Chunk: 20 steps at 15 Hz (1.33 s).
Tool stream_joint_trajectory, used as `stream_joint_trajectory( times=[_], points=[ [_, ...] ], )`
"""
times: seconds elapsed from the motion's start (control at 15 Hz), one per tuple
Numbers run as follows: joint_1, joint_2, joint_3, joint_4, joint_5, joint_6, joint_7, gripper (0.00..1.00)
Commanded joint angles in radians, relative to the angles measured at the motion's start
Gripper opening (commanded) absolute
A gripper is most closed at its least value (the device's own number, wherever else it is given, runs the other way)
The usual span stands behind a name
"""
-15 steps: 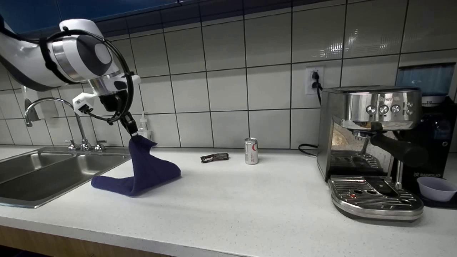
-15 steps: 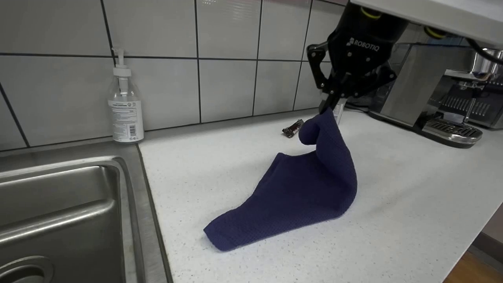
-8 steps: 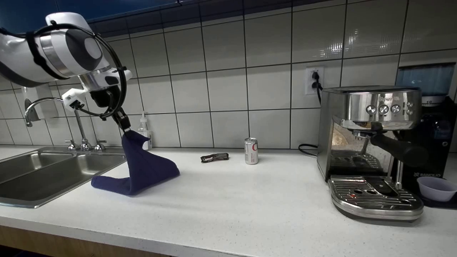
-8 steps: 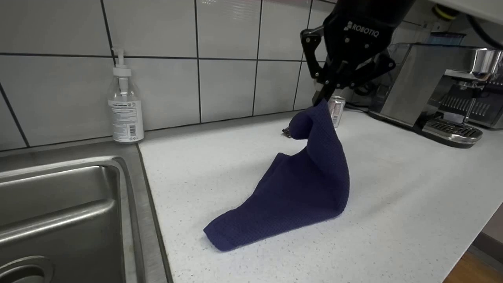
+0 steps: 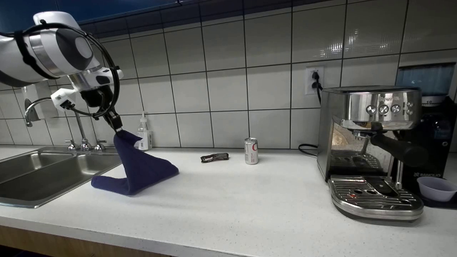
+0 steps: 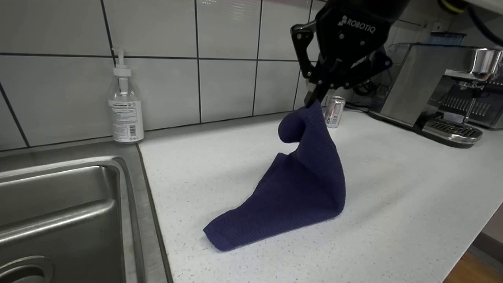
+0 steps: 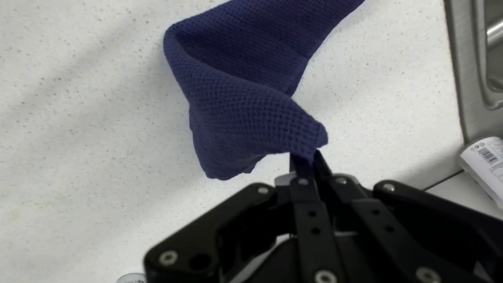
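Gripping dk-blue cloth [image 6: 296, 188] w/ pincer [image 6: 313, 99], lower part on ctr [image 6: 401, 188].

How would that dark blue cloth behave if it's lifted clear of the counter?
Probably floppy: the cloth bends and folds below the jaws. Likely light, since it looks like thin fabric. Its textured weave, visible in the wrist view, should help against slipping.
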Motion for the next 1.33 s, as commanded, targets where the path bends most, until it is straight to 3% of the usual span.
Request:
stream_joint_trajectory(
  times=[0.0, 1.27],
  points=[
    [0.014, -0.013, 0.023, 0.003, 0.008, -0.021, 0.002, 0.01],
    [0.086, 0.056, 0.059, -0.008, 0.009, -0.052, -0.012, 0.01]
  ],
)
